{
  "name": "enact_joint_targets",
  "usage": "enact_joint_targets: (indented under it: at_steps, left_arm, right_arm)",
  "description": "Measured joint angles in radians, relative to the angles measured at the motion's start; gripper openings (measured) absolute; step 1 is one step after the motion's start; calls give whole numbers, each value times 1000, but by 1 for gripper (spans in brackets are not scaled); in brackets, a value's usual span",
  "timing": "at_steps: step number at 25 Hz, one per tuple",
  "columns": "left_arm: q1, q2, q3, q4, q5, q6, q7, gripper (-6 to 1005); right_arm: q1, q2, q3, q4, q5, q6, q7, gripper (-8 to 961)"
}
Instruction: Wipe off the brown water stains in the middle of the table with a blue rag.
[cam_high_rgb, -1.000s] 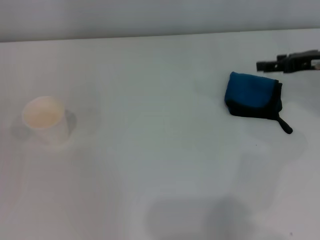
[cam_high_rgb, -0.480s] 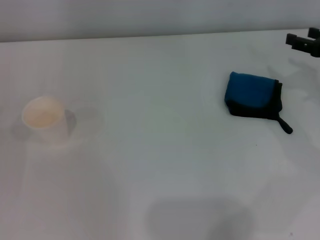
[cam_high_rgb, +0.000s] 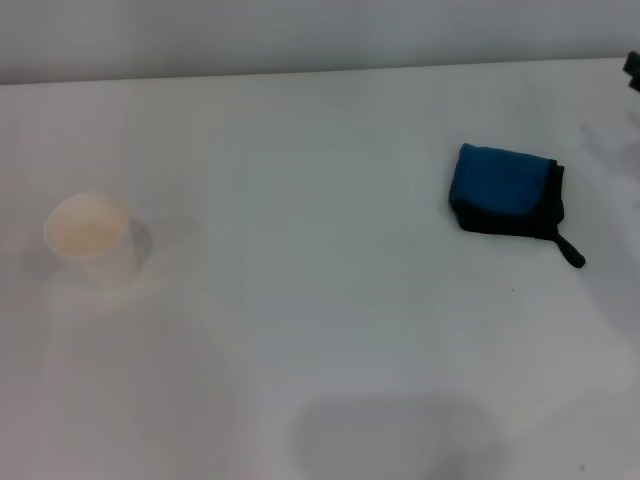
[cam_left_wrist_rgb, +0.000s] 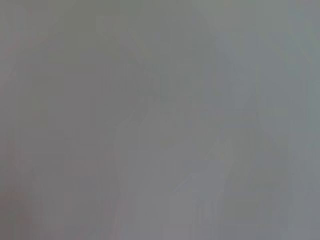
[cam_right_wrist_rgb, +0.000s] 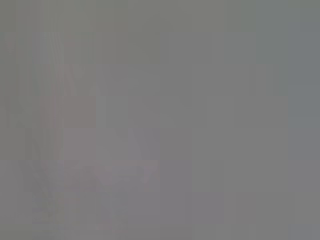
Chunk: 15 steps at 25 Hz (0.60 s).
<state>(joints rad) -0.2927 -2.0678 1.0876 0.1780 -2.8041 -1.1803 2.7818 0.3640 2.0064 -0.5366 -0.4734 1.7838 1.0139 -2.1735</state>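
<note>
At about nine o'clock on the large flat white matte table (cam_high_rgb: 330, 150) stands a small white paper cup (cam_high_rgb: 92, 240) with a pale beige inside, upright and alone. Moving toward the centre, the tabletop reads as plain white; the brown water stains that the task names do not show there as any distinct blotches, so either they are too faint to tell or the middle is already clean, and this cannot be settled from the head view. A soft grey shadow lies near six o'clock. At about two o'clock lies the small folded bright blue rag (cam_high_rgb: 502, 186) with black edging, its short black loop tail trailing toward five o'clock; it rests flat, with nothing touching it. At the far right edge, near the top corner and well apart from the rag, only a dark sliver of the right gripper (cam_high_rgb: 634, 72) shows, and whether it is spread or pressed together cannot be told. The left gripper is not in sight, and both wrist views give only blank grey. As a judgement, the rag lies released, so either wiping is finished or it has not begun.
</note>
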Motion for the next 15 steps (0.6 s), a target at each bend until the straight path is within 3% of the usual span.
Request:
enact_joint_targets:
  at_steps: [3,7,15]
  left_arm:
    - [1,0,0,10,0,0,0,874]
    - [3,0,-26,17,-1,0,0,874]
    - [-2,1,-52,18,-2,0,5,874]
  right_arm:
    - [0,1,35,134,187,31,-249,798]
    - [6,1,66,207,290,34,-380,798]
    - [2,3,220,285,335,97,-522,798]
